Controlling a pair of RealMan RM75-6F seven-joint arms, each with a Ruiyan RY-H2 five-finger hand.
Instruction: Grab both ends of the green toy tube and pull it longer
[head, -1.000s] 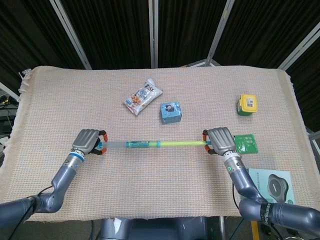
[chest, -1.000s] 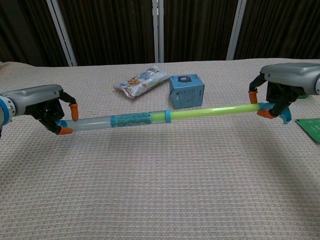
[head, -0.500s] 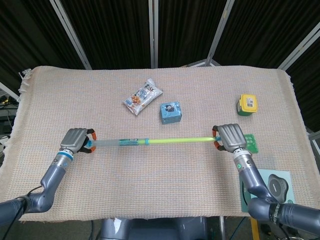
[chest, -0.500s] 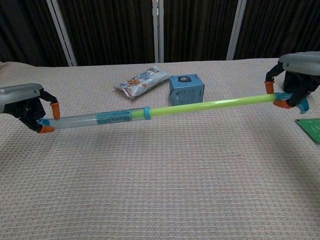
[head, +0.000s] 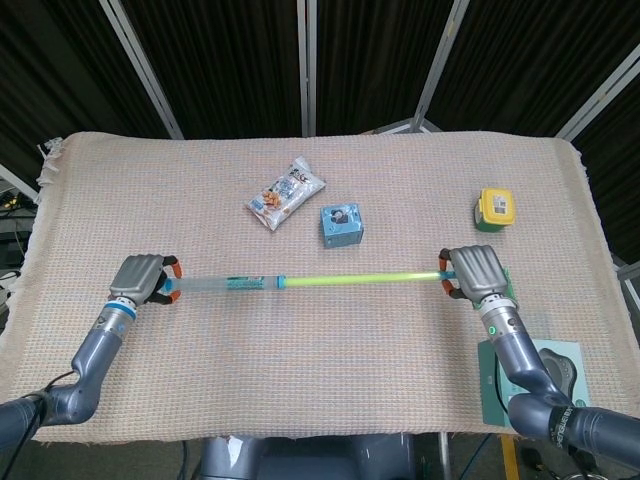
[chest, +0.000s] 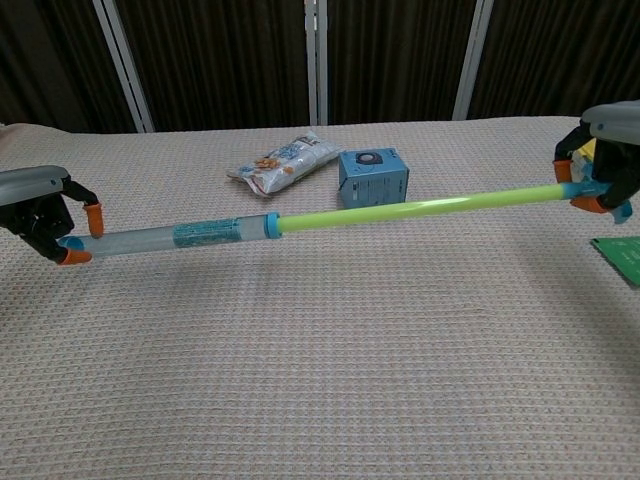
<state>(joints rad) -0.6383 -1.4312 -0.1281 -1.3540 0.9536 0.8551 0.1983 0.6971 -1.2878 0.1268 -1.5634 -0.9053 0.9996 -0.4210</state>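
Note:
The green toy tube (head: 350, 278) (chest: 420, 209) stretches across the table above the cloth, with a clear sleeve and teal label on its left part (head: 225, 284) (chest: 190, 235). My left hand (head: 141, 280) (chest: 45, 210) grips the clear left end. My right hand (head: 476, 273) (chest: 606, 150) grips the blue right end. In the chest view the tube hangs clear of the cloth, its right end a little higher than its left.
A snack packet (head: 286, 193) and a blue box (head: 341, 225) lie behind the tube. A yellow and green item (head: 495, 209) sits at the far right. A green packet (chest: 622, 257) and a printed card (head: 535, 380) lie by my right arm.
Both hands have moved outward, the left further left and the right further right. The tube is longer, with more green rod showing and the blue collar shifted left.

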